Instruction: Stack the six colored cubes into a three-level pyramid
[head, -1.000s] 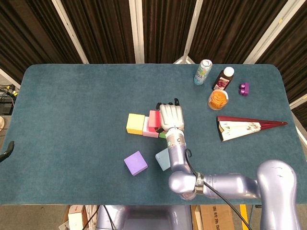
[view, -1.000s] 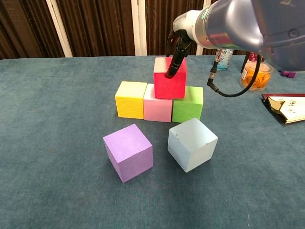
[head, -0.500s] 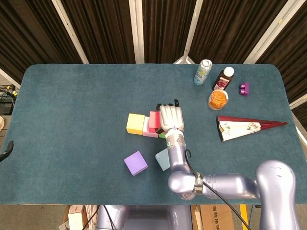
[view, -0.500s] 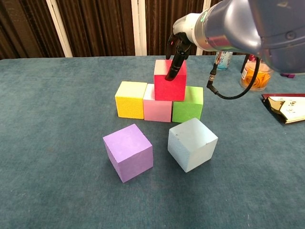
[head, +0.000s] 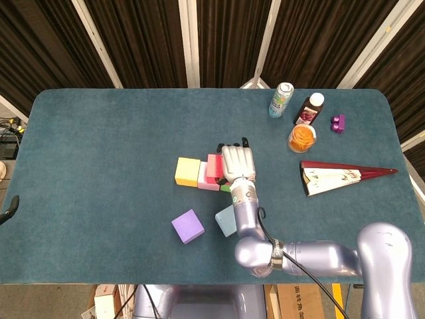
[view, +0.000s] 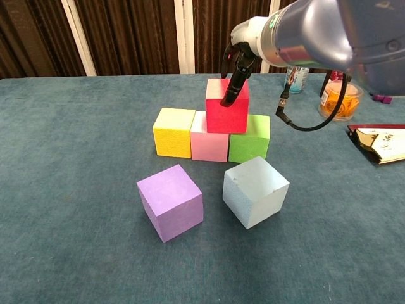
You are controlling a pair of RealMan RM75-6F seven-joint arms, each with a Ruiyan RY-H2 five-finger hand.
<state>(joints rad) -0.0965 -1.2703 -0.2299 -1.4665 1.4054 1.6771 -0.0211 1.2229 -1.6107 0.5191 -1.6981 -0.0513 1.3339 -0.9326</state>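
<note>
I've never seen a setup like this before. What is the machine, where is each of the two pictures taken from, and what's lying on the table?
This is a two-armed robot with human-like hands, steered remotely by a person. The head view looks down on the table from above; the chest view looks across it at a slant, from above the blocks.

Only the right hand shows. It grips the red cube, which sits on the pink cube and the green cube. The yellow cube completes that bottom row. The purple cube and the light blue cube lie loose in front, not yet stacked.

At the table's far right are a spray can, a small bottle, a jar with orange contents, a little purple object and a folded fan.
</note>
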